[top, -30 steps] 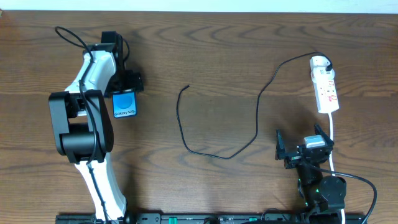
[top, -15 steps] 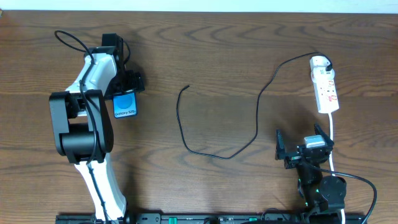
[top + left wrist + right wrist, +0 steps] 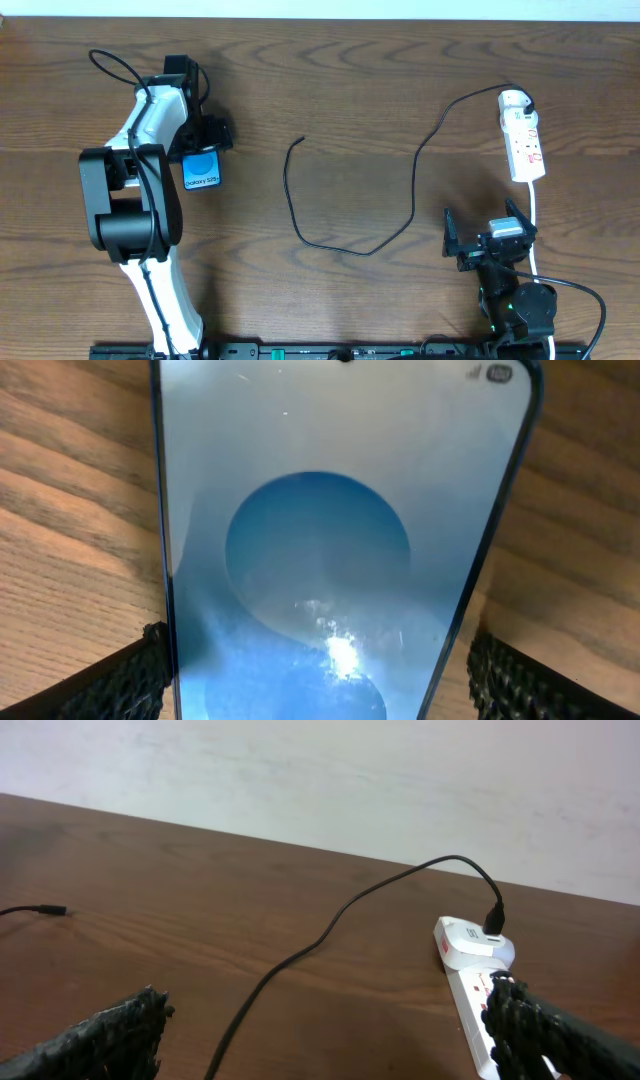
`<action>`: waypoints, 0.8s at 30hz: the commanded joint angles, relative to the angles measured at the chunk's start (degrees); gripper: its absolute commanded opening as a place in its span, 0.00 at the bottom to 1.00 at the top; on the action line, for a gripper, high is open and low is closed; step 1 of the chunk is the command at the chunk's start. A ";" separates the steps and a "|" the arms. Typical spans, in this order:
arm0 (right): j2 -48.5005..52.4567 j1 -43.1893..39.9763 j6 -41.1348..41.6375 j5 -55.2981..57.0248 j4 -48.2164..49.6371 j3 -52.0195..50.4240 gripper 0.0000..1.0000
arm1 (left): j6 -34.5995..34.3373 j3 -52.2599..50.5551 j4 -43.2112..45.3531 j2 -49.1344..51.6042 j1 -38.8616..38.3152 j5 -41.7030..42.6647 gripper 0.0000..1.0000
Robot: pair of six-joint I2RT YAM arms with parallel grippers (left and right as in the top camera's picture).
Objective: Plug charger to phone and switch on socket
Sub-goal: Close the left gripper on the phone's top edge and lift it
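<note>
Your left claw (image 3: 203, 140) sits over the far end of the phone (image 3: 202, 170), with its jaws spread wide to either side of the handset. In the left wrist view the pads (image 3: 140, 675) flank the phone's long edges. One seems to meet the edge while a thin strip of wood shows by the other, so you cannot tell whether it is pinching the phone or only straddling it.

The phone lies flat on the worktop (image 3: 350, 80), screen up, at the left side next to the left arm. Its long axis runs roughly away from you, and the dark lettering is at the near end.

Your right claw (image 3: 482, 225) is spread fully apart and holds nothing, and its wrist view shows the charger's cord and the socket beyond the fingertips. It sits near the front right, just short of the socket (image 3: 525, 140).

The socket lies at the right, long axis also far to near, rounded end farthest. Its white cord (image 3: 533, 215) trails back past the right claw.

The charger (image 3: 413, 190) is plugged in at that far end and loops across the middle of the worktop. Its free plug (image 3: 302, 139) lies well apart from the phone, to the phone's right.
</note>
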 commanded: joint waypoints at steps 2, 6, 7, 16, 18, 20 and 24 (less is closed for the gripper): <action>-0.33 0.22 0.81 0.28 -0.11 -0.13 0.99 | 2.36 -1.57 -0.68 1.11 0.13 -1.38 0.94; -0.33 0.22 0.81 0.28 -0.11 -0.13 0.99 | 2.36 -1.57 -0.26 1.11 0.13 -1.38 0.93; -0.33 0.22 0.81 0.28 -0.11 -0.13 0.99 | 2.36 -1.57 -0.24 1.11 0.13 -1.38 0.88; -0.33 0.22 0.81 0.26 -0.11 -0.13 0.99 | 2.56 -1.57 -0.61 1.11 0.13 -1.40 0.79; -0.33 0.22 0.81 0.28 -0.11 -0.13 0.99 | 2.27 -1.57 -0.63 1.11 0.13 -1.40 0.79; -0.33 0.22 0.81 0.28 -0.11 -0.13 0.99 | 2.12 -1.57 -0.59 1.11 0.13 -1.40 0.79; -0.33 0.22 0.81 0.26 -0.11 -0.13 0.99 | 2.12 -1.55 -0.46 1.09 0.13 -1.40 0.78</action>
